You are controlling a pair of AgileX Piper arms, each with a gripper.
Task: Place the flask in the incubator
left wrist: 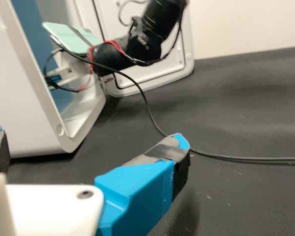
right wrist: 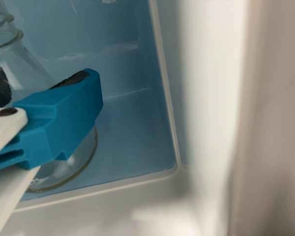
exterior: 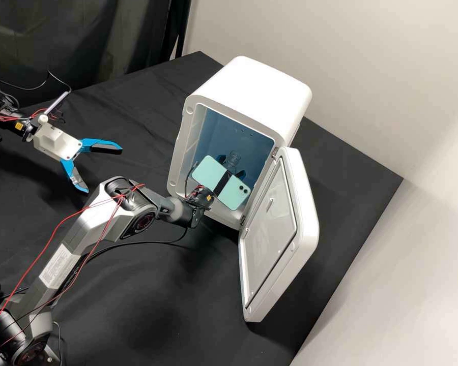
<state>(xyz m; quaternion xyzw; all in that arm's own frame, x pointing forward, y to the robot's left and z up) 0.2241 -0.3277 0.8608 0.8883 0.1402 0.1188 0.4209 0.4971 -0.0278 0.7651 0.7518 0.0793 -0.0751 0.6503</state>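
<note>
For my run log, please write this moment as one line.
stage: placing | right gripper: holds flask inside incubator | left gripper: open, above bench | door: open

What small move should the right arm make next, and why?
Probably open the right gripper to let go. The flask already seems to stand on the floor of the incubator, with the blue fingers closed around it, so only the release is left.

Lab setup: black bench (exterior: 152, 305), small white incubator (exterior: 259, 91), dark curtain (exterior: 86, 35) behind, bare wall (exterior: 366, 61).
</note>
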